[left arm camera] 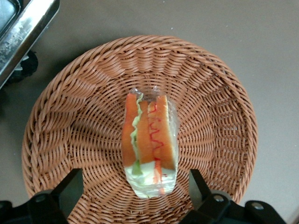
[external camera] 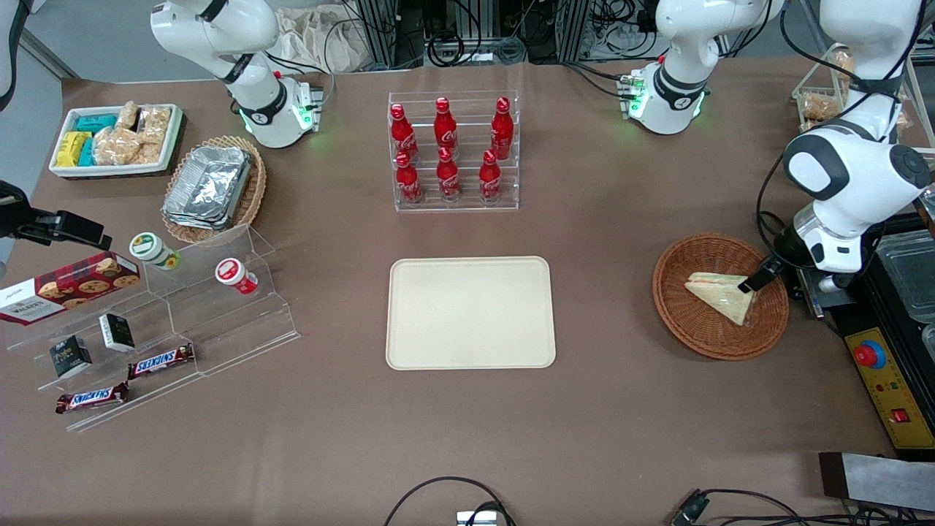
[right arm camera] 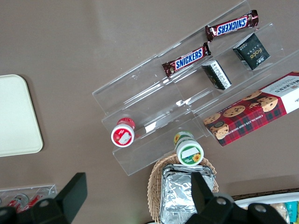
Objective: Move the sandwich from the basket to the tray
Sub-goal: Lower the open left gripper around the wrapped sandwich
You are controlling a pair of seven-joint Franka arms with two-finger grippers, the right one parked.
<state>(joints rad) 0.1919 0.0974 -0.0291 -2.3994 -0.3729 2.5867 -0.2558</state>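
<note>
I see the sandwich [external camera: 719, 295], a clear-wrapped white-bread wedge with orange-red filling and a strip of green, propped on edge inside the round reddish-brown wicker basket [external camera: 687, 321] at the working arm's end of the table. My tool [left arm camera: 135, 186] hangs just above it, fingers spread. The cream-beige tray [external camera: 470, 312] lies flat mid-table, well apart.

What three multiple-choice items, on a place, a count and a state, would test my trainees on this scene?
1. Where is the sandwich?
A. on the tray
B. in the basket
C. on the table

2. How many red bottles stand in the clear rack?
A. four
B. six
C. eight

3. What is the gripper doing?
A. open above the sandwich
B. shut on the sandwich
C. open above the tray

Key:
1 B, it lies in the basket; the tray is bare.
2 B, two rows of three red bottles.
3 A, the gripper fingers stand either side of the sandwich, apart from it.
</note>
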